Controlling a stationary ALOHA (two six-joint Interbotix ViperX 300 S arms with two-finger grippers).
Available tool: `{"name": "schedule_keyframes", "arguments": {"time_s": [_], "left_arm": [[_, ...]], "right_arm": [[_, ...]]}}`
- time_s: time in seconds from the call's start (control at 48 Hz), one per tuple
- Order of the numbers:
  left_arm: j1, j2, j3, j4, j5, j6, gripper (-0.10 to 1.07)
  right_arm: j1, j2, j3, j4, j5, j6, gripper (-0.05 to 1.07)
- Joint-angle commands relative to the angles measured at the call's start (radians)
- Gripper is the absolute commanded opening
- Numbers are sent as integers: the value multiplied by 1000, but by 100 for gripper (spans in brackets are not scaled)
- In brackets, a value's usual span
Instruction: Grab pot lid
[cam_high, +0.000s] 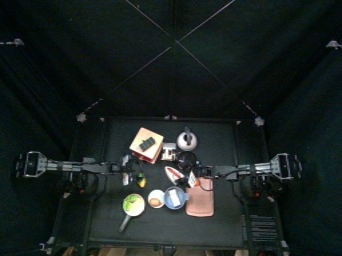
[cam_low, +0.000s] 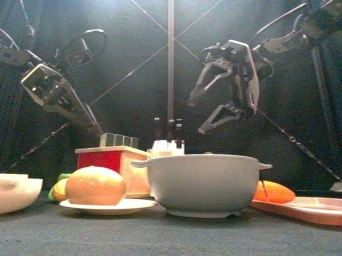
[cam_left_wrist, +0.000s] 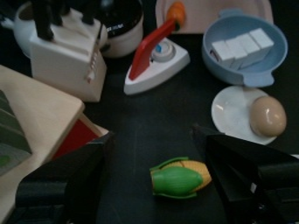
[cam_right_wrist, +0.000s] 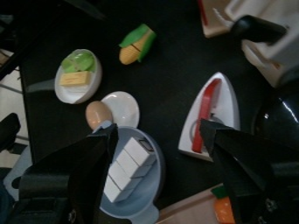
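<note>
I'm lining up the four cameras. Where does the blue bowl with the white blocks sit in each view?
Top view: blue bowl near the table's front edge, about mid-width.
Front view: large, centre foreground.
Left wrist view: beyond the plate, beside the red-handled iron; bowl at.
Right wrist view: seen between the claw's own jaws.
Shared landmark: white plate with a tan egg-shaped thing, next to the bowl.

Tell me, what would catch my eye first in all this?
Probably the crowd of toy kitchen things on the small black table: a big pale bowl right at the front, a plate with an egg-like ball beside it, and a little red-and-white iron further in. Above them hang two black arms, the right claw spread wide open in mid-air, holding nothing.
</note>
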Motion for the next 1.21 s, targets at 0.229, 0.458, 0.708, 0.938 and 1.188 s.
{"name": "schedule_keyframes", "arguments": {"time_s": [0.229,0.458,0.708,0.938,1.188], "left_arm": [[3,-64,-6,-3,-124,0,101],[3,-95,2,-20,-166,-2,101],[12,-101,3,-66,-176,-2,101],[67,-133,6,-190,-176,-3,101],[81,-178,41,-261,-175,5,101]], "right_arm": [[-51,-60,-21,9,103,-3,102],[-86,-103,-21,12,149,-2,102],[-133,-118,-43,35,239,2,102],[-164,-100,-81,11,322,0,102],[-172,-75,-83,-114,373,0,102]]}}
